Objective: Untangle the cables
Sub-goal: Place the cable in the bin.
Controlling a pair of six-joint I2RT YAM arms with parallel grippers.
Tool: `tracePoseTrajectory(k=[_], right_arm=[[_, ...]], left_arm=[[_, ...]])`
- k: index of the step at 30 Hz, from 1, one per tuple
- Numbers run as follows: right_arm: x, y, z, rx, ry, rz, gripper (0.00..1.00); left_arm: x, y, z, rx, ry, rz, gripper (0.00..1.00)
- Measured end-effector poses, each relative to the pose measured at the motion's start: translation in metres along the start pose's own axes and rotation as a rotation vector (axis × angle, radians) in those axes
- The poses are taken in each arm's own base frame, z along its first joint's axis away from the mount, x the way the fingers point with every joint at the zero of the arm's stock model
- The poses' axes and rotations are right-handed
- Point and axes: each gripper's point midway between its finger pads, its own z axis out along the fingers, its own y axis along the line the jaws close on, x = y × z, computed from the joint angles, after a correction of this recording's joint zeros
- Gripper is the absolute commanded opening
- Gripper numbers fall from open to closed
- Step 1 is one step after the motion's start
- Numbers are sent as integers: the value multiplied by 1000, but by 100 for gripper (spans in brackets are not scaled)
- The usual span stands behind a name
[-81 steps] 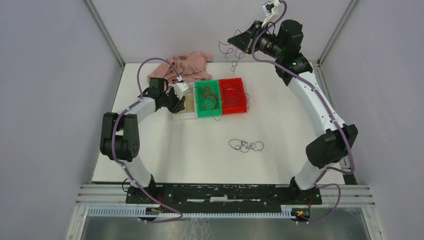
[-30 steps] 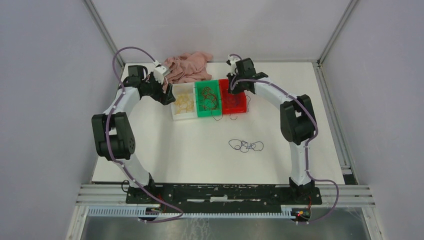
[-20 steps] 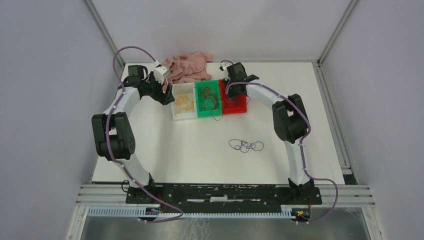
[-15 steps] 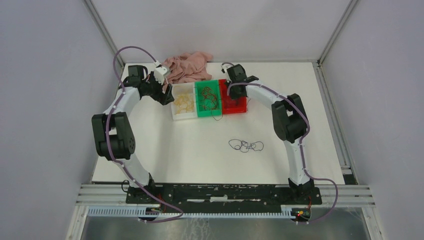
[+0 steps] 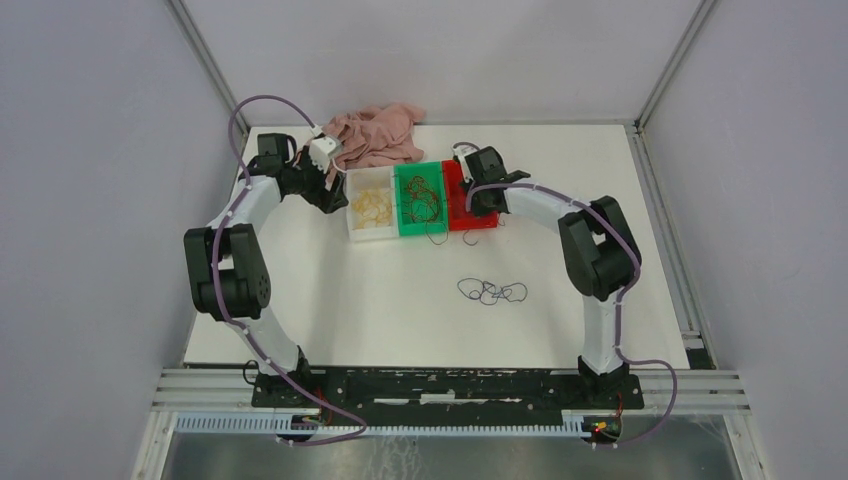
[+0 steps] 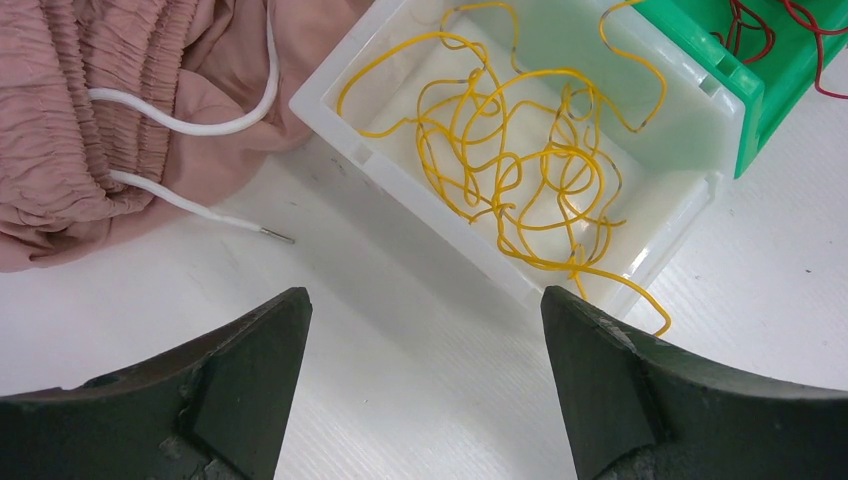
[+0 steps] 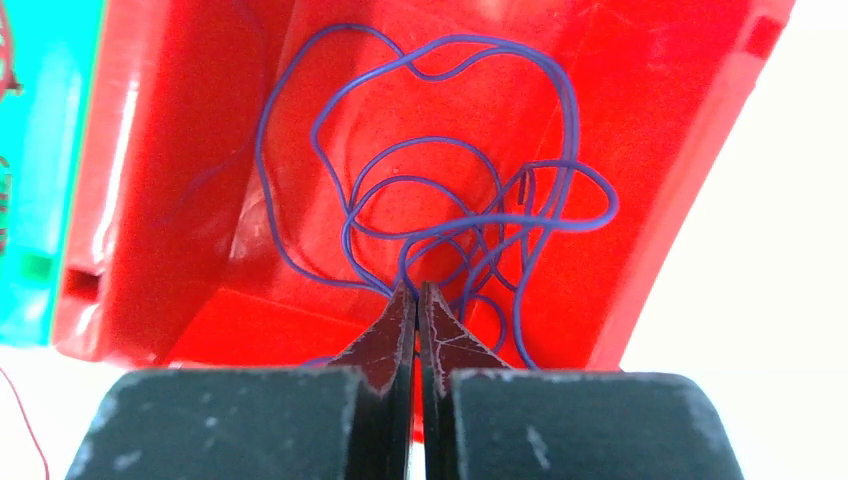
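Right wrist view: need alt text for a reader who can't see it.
The right gripper, jaws shut, pinches loose loops of purple cable inside a red bin, seen close from above. A green bin shows at the left edge and white table at the right.
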Motion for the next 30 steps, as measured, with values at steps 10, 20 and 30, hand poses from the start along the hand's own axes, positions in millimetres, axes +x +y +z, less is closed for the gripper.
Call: tracePoseTrajectory(k=[10, 20, 30], right_arm=[[-40, -2, -43, 4, -131, 33, 44], [-89, -4, -70, -16, -219, 69, 71], [-91, -69, -110, -38, -330, 352, 63]], left_arm=[[1, -1, 0, 3, 1, 9, 98], [-18, 4, -9, -11, -23, 20, 99], [-53, 8, -24, -25, -95, 49, 99]])
